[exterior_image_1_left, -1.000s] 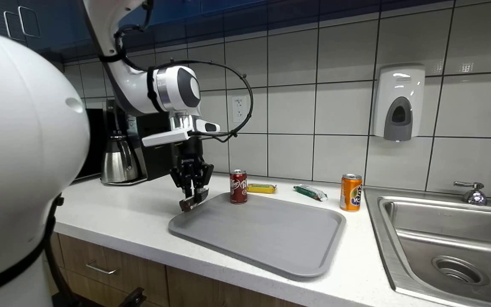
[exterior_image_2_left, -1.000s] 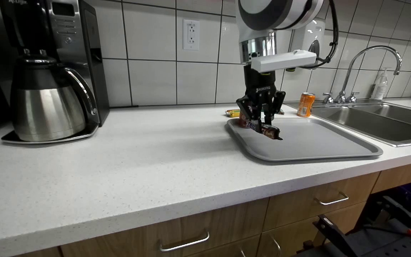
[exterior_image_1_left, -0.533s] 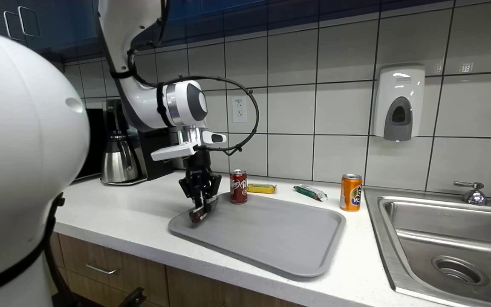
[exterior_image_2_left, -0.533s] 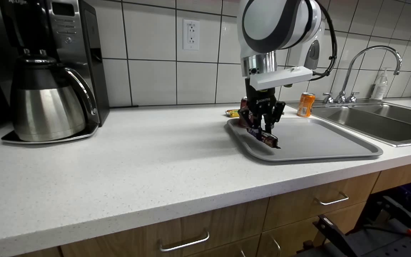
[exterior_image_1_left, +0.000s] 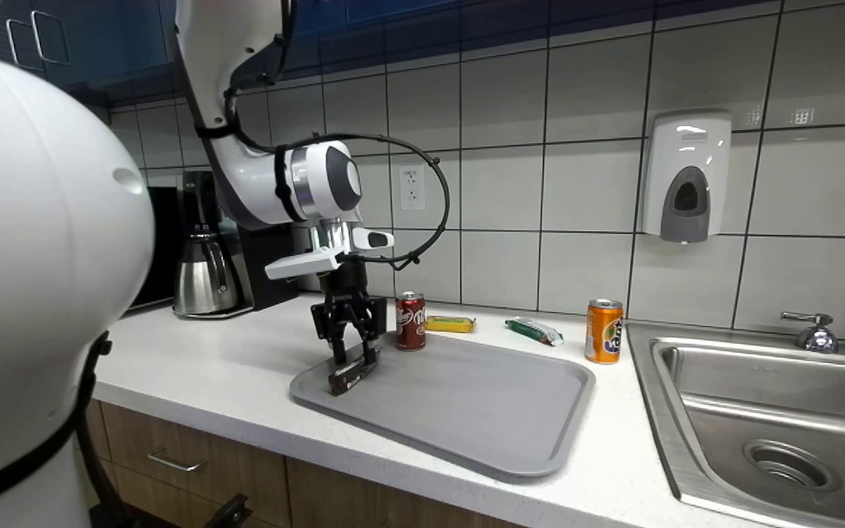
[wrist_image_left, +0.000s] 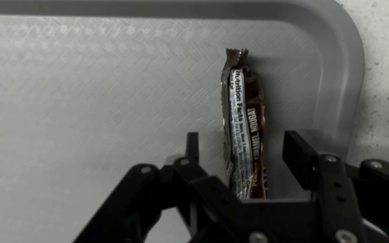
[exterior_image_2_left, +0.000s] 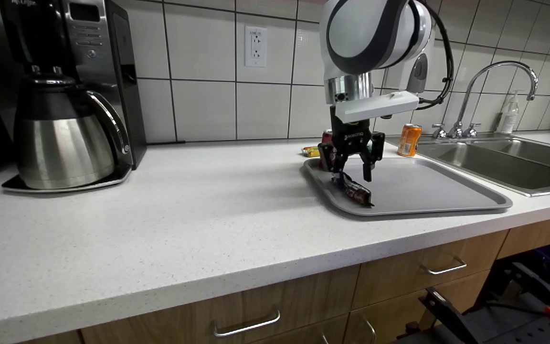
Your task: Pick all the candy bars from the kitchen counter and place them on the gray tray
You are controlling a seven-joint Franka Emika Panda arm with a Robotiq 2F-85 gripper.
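The dark candy bar lies on the gray tray, near a rounded corner of it. My gripper stands over the bar with its jaws apart. In the wrist view a gap shows between the bar and each of the fingers. Both exterior views show the gripper low above the tray and the bar under it. Behind the tray, the yellow candy bar and the green candy bar rest on the white kitchen counter.
A dark-red can stands upright at the tray's back edge, close to my gripper. An orange can stands between the green bar and the steel sink. The coffee maker is at the counter's far end, against the wall.
My gripper has come down over the tray and its fingers have spread. The dark candy bar, held between them before, now lies on the tray.
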